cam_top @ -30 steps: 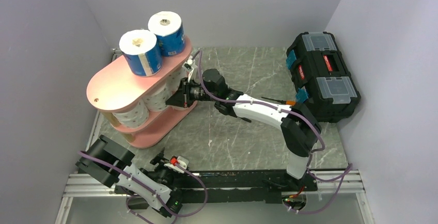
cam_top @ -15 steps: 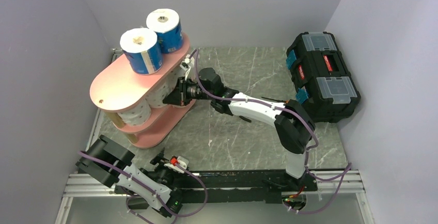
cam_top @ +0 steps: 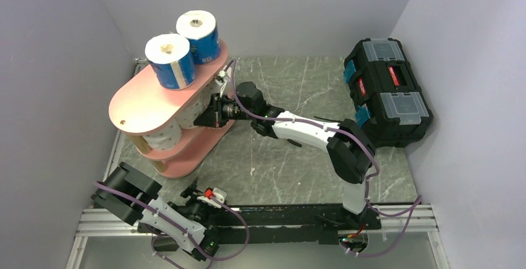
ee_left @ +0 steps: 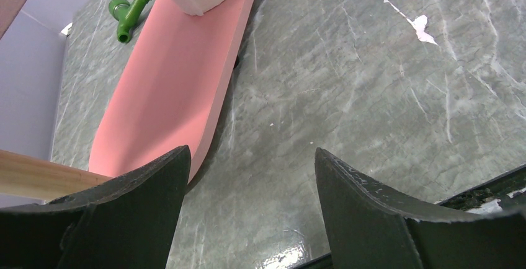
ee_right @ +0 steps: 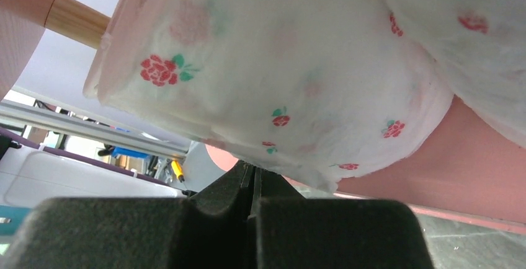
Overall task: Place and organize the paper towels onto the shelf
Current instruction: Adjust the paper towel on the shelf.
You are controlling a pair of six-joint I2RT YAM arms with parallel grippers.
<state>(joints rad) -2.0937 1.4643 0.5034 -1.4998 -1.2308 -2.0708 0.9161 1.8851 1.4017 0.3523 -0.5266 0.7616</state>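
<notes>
Obstacle: rose-printed roll (ee_right: pixel 279 83) against right pincer (ee_right: pixel 251 176) tips; pink shelf (cam_top: pixel 133 98) board beyond.
Right pincer state: clenched, empty.
Left pincer (ee_left: pixel 251 154): released, empty.
Toolbox (cam_top: pixel 387 89): well behind right pincer.

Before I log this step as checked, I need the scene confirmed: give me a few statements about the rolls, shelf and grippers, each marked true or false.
1. Two blue-wrapped rolls stand on the top board of the shelf. True.
2. The right gripper is wide open. False: it is shut, its tips at a flowered roll under the top board.
3. The left gripper holds a roll. False: it is open and empty.
4. The black toolbox sits on the table, right of the shelf. True.
</notes>
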